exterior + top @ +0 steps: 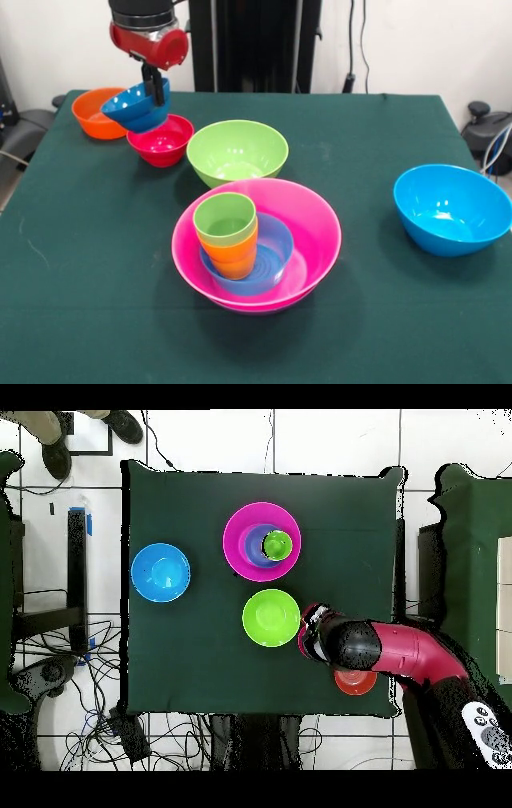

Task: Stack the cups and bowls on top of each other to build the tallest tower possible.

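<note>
The gripper (157, 90) clamps the rim of the small glossy dark-blue plastic bowl (136, 109), holding it tilted above the small glossy red plastic bowl (161, 141).

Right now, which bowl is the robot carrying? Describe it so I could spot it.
In the front view, find the red arm at the table's far left corner. Its gripper clamps the rim of a small dark-blue bowl. It alone hangs tilted in the air, above the red bowl and beside the orange bowl.

pink bowl (316, 232), lime bowl (238, 150), green cup (226, 218)
</note>
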{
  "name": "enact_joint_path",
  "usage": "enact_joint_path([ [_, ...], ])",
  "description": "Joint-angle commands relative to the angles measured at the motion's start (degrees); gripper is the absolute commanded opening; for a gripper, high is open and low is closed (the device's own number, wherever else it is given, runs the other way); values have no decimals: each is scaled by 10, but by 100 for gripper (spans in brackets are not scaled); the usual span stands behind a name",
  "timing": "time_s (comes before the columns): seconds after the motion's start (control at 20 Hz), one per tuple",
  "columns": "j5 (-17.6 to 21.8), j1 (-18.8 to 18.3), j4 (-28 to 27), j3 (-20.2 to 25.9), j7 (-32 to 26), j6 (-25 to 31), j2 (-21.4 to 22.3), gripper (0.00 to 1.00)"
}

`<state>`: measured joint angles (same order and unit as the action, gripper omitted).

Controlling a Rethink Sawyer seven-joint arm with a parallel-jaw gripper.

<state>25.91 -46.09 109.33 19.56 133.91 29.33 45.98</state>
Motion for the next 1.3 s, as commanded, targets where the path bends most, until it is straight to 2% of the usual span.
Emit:
enact_joint_path([
  [0.05,35,6,60,32,-45,-40,-35,0],
  [0.85,20,-2,112,30,-31,-49,-8,0],
  [1.3,19,-39,129,45,-65,-27,9,0],
])
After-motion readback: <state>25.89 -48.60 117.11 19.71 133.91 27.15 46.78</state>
